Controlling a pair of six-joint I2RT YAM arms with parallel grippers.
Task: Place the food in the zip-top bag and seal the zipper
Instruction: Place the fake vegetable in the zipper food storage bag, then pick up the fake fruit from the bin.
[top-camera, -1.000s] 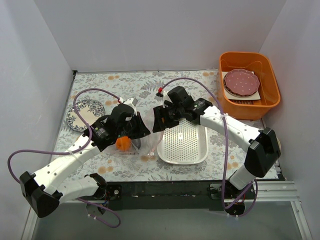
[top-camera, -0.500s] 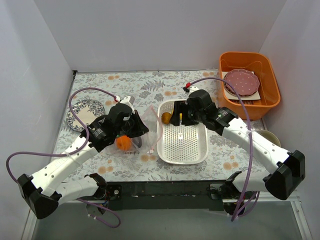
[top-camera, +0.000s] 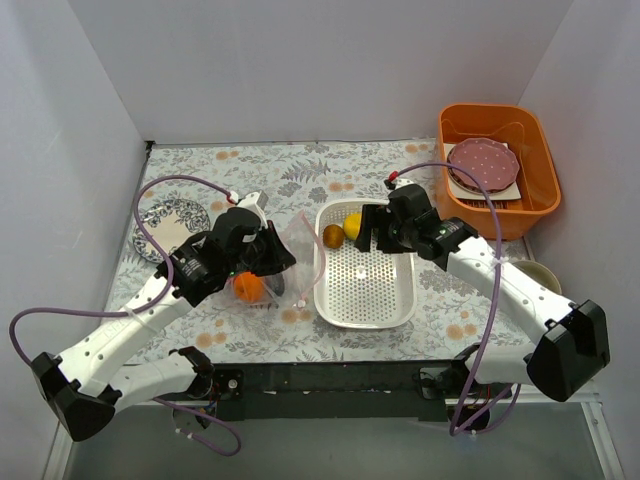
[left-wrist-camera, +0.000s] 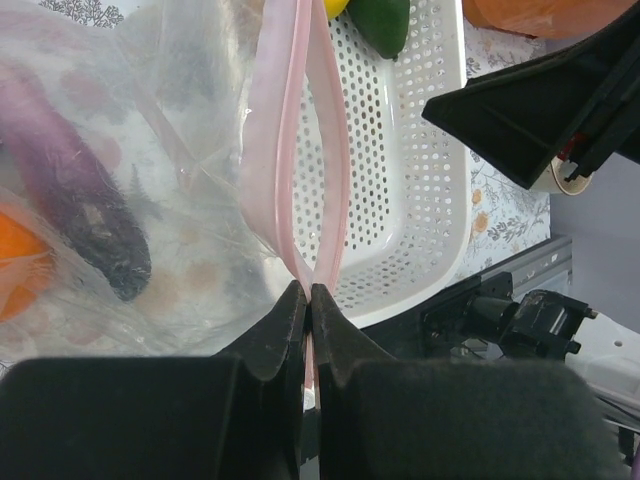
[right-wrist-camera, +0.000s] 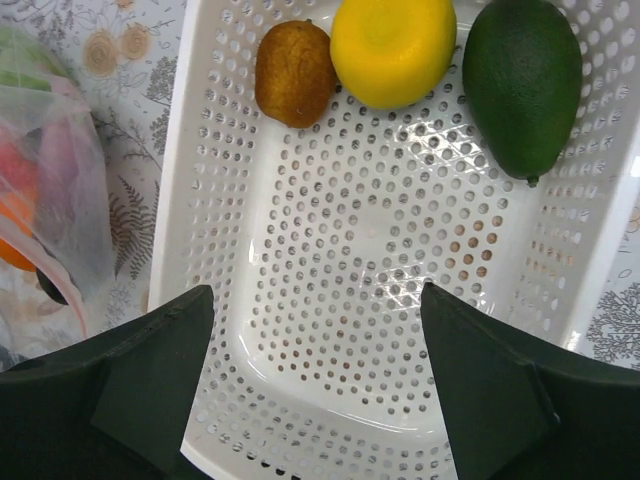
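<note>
Right gripper, jaws spread and empty, hovered over the white basket. Kiwi, lemon and avocado lay ahead at its far end, the avocado's long axis pointing away. Left gripper pinched the zipper of the zip-top bag, which lay on the desk left of the basket.

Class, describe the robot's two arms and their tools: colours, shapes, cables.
The left arm and right arm are white tubular links with black joints, each with a long, looping purple cable. The left tool and right tool are black, tapering to wedges.
</note>
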